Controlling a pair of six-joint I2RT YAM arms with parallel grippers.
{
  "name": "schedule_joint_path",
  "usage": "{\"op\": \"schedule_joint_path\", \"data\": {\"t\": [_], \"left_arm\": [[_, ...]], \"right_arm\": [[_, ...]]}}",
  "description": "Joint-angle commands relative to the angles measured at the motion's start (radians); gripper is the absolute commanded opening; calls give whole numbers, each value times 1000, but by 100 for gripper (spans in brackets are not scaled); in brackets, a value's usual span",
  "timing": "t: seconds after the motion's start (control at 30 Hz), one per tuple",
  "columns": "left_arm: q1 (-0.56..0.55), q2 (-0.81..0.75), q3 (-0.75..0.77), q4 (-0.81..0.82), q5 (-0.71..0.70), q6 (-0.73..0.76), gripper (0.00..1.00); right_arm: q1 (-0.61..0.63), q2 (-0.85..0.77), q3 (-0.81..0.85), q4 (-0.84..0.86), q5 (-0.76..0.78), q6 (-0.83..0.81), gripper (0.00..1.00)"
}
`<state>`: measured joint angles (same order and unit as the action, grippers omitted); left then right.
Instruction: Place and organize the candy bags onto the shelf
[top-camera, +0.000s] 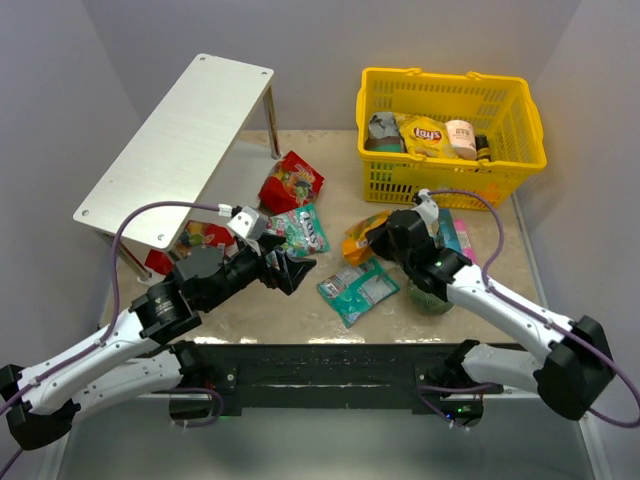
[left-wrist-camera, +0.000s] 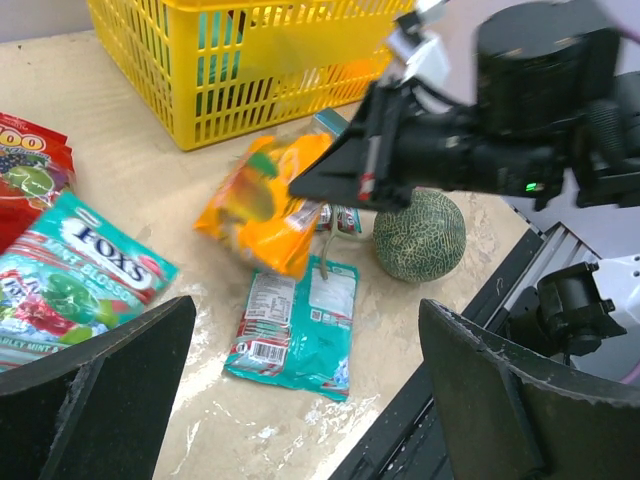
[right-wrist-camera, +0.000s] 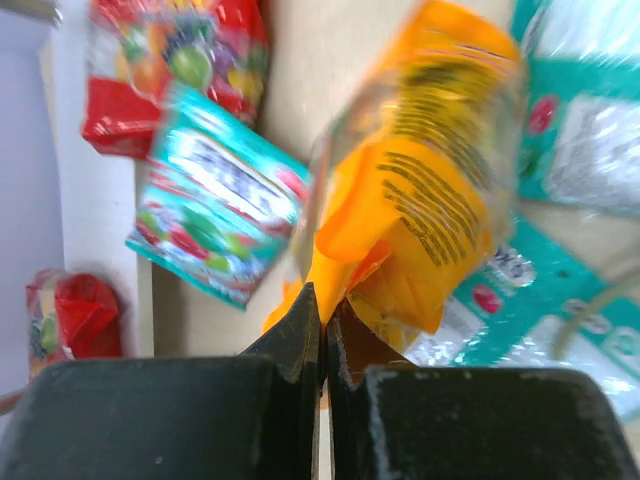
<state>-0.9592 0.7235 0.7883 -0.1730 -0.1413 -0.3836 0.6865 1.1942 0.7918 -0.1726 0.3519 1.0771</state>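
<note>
Shelf (top-camera: 175, 150) runs near-left to far-right; right arm (top-camera: 500, 300) lies well right of the shelf, stretched low, claw facing it; left arm (top-camera: 130, 320) is nearer the shelf. Orange candy bag (top-camera: 362, 235) hangs off the tabletop from the right gripper (top-camera: 378, 238), jaws clamped on its edge, long axis drooping. Carry looks leftward to the shelf; left gripper (top-camera: 297, 270) hovers between, spread wide, holding nothing.

The teal candy bag (left-wrist-camera: 75, 285) reads "FOX'S", the yellow chip bag (top-camera: 424, 135) "Lay's".
</note>
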Motion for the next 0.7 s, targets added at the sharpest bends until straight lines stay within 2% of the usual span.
{"op": "schedule_joint_path", "data": {"t": [0.0, 0.17, 0.43, 0.6, 0.67], "left_arm": [[-6, -2, 3, 43, -26, -3, 99], [-6, -12, 12, 30, -44, -1, 99], [-6, -36, 19, 6, -67, -1, 99], [-6, -29, 9, 12, -69, -9, 99], [-6, -13, 2, 17, -63, -14, 99]], "right_arm": [[-5, -117, 29, -19, 122, -94, 0], [-4, -130, 56, -5, 3, -153, 0], [-4, -119, 103, 192, -411, -393, 0], [-2, -113, 49, 197, -511, -416, 0], [-4, -88, -1, 176, -525, -408, 6]]}}
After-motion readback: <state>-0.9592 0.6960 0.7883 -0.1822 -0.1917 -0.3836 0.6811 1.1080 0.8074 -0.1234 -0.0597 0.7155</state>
